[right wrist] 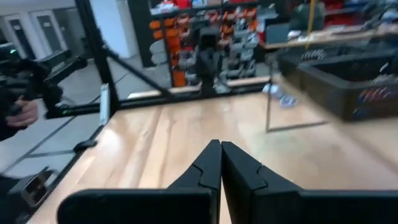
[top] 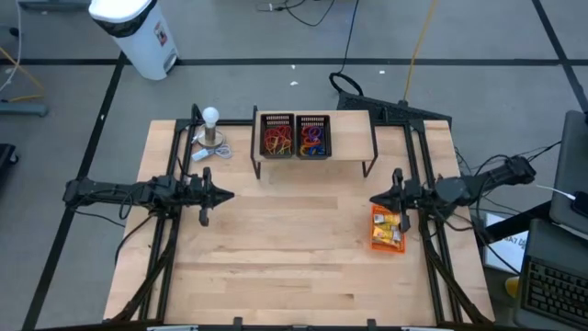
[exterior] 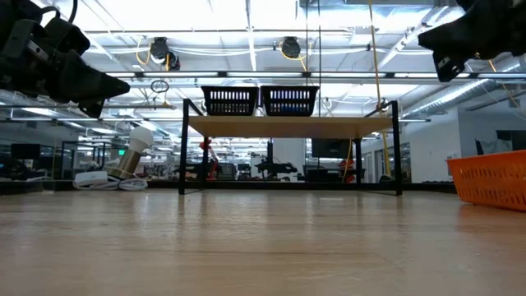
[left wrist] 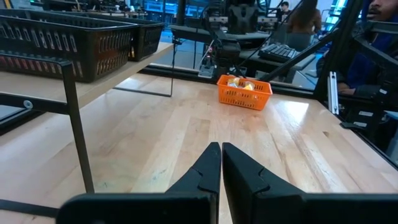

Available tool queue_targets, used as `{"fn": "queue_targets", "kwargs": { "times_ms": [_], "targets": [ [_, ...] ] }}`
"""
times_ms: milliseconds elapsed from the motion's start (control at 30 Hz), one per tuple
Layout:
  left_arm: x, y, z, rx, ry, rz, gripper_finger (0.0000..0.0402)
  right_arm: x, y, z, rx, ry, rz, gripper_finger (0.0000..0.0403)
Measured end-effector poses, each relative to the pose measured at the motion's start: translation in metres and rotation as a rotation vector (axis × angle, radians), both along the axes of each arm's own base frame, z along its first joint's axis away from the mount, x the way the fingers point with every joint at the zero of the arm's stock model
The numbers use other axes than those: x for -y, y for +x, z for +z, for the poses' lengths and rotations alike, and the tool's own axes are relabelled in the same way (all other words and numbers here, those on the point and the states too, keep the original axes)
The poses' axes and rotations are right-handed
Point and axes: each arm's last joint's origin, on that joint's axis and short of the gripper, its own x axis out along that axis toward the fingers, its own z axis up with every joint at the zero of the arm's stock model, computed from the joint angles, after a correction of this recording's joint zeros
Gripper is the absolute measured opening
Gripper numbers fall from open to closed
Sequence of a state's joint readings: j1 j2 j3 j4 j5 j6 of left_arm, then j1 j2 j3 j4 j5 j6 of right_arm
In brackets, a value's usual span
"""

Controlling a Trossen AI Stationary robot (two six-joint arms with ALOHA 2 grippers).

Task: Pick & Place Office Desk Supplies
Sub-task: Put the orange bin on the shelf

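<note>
Bare wooden table (exterior: 263, 247) is filling the foreground of the low view, with nothing lying loose on it. Above it, two arms are hanging level over the table's middle band, the left tool (left wrist: 221, 163) and the right tool (right wrist: 221, 162) each pressed narrow, fingertips together, holding nothing. The left tool (top: 225, 194) is pointing inward from the left side; the right tool (top: 375, 199) is facing it from the right, just beside one orange basket (top: 387, 228).

That basket (left wrist: 244, 91) is sitting on the table near its right edge and is carrying the yellow packets (top: 388, 223); their number cannot be counted from here. At the back, a low raised shelf (top: 315, 158) is carrying two black baskets (top: 294, 135) side by side, both heaped with rubber bands (top: 277, 141) in red, orange, yellow and purple, too tangled to count. A white ball on a metal stand (top: 212, 127) is standing at the back left, apart from the work.

Judging by the layout, the supplies are all sitting in containers and only the right arm is moving, so the job looks either finished or just beginning; the pictures alone cannot settle which.
</note>
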State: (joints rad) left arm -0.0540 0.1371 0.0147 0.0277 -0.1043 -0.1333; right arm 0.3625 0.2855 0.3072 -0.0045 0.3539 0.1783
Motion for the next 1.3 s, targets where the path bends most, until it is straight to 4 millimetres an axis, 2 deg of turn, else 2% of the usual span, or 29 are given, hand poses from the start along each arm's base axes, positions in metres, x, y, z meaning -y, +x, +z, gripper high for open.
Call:
{"fn": "queue_targets", "kwargs": {
  "times_ms": [133,267,433,567,633,767,933,1133,1300],
  "targets": [
    [0.000,0.000,0.000,-0.001,0.003,0.000,0.0019,-0.009,0.006,0.002,-0.051,0.018,0.060,0.0000],
    [0.000,0.000,0.000,-0.002,0.008,0.000,0.0019,-0.021,0.019,0.028,-0.154,-0.025,0.104,0.0000],
    [0.000,0.000,0.000,-0.002,0.016,0.000,0.0019,-0.039,0.041,0.063,-0.432,-0.072,0.087,0.0000],
    [0.000,0.000,0.000,-0.003,0.017,0.000,0.0019,-0.053,0.059,0.079,-0.705,-0.027,0.059,0.0005],
    [0.000,0.000,0.000,-0.003,0.017,0.000,0.0019,-0.060,0.067,0.081,-0.849,-0.014,0.028,0.0013],
    [0.000,0.000,0.000,-0.003,0.024,-0.001,0.0019,-0.072,0.081,0.074,-1.108,0.002,-0.028,0.0037],
    [0.000,0.000,0.000,-0.003,0.026,-0.001,0.0019,-0.083,0.091,0.052,-1.302,0.096,-0.055,0.0095],
    [0.000,0.000,0.000,-0.004,0.026,-0.001,0.0019,-0.101,0.092,0.025,-1.397,0.073,-0.055,0.0168],
    [0.000,0.000,0.000,-0.003,0.026,-0.001,0.0019,-0.113,0.087,0.004,-1.398,0.095,-0.070,0.0197]
  ]
}}
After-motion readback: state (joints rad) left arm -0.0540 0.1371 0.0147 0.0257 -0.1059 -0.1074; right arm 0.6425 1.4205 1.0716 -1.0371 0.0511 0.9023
